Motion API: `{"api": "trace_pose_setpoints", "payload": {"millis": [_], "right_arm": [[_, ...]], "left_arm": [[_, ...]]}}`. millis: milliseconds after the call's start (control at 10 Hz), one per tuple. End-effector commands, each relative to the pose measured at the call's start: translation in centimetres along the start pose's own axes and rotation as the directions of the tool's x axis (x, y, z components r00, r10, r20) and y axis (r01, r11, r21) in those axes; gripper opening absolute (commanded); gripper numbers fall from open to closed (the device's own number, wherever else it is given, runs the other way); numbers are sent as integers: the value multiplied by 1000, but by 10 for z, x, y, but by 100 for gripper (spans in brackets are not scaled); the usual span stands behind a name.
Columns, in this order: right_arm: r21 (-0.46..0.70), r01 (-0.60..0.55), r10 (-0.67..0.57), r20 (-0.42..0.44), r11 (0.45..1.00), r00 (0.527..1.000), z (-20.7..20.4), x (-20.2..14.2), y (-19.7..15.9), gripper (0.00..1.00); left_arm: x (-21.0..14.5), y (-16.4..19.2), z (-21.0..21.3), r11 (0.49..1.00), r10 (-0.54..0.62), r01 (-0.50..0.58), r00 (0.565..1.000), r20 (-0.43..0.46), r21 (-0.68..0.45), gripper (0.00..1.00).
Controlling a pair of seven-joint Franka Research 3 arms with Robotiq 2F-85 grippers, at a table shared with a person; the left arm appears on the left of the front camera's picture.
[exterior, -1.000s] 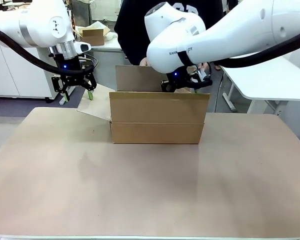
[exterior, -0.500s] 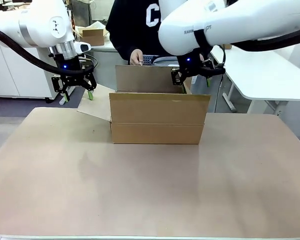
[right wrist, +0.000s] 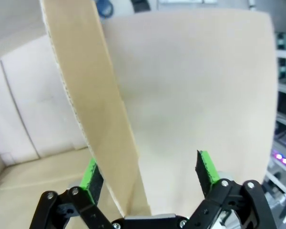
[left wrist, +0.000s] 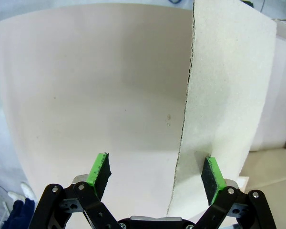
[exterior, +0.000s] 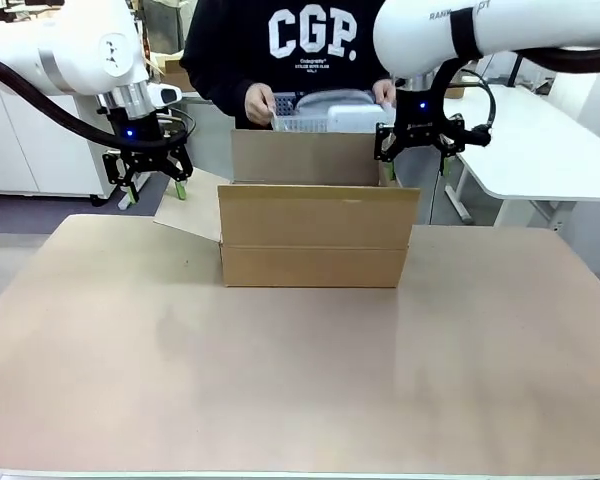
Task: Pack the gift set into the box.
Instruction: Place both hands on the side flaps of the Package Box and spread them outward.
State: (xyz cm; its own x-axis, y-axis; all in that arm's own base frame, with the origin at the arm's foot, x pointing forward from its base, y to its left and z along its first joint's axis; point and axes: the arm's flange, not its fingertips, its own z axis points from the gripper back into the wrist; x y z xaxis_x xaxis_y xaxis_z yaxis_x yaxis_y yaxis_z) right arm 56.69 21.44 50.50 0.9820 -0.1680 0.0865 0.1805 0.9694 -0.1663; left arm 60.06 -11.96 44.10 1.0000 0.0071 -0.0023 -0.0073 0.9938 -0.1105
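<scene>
Apparently the gift set (exterior: 325,112) was an open, pale plastic basket with holes in its sides, holding a grey pouch and a white case, and I judged it light, because the person held it in the air by its two ends. It was in the upper middle of the front view, above and behind the box (exterior: 318,233), not yet inside. The person's hands (exterior: 257,103) took it at the left and right ends, and I thought this was the good place to hold it; the things inside could slip.

The box stood in the middle of the front view on the desk (exterior: 300,380), its opening upward and its near wall plain brown. It looked like stiff corrugated card, but the flaps could bend easily.

My left gripper (exterior: 150,175) hung at the upper left of the front view with its fingers (left wrist: 99,170) apart. In the left wrist view the edge of one flap (left wrist: 224,95) ran up between the green pads, touching neither as far as I could see. My right gripper (exterior: 417,140) hung at the upper right, also spread open, and its wrist view showed another flap (right wrist: 93,109) passing between its fingers (right wrist: 206,170), nothing clamped.

The desk was a flat, matt tan sheet with nothing else on it near the box. Behind it, there were white tables (exterior: 550,150) and a smaller carton (exterior: 185,72) at the upper left.
</scene>
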Motion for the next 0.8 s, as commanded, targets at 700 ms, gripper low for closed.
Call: {"api": "trace_pose_setpoints", "payload": {"millis": [700], "right_arm": [[242,62,-37,-103,968,994,-36,28,-68,100]], "left_arm": [[0,1,1,1000,15,-15,1000,9,18,100]]}}
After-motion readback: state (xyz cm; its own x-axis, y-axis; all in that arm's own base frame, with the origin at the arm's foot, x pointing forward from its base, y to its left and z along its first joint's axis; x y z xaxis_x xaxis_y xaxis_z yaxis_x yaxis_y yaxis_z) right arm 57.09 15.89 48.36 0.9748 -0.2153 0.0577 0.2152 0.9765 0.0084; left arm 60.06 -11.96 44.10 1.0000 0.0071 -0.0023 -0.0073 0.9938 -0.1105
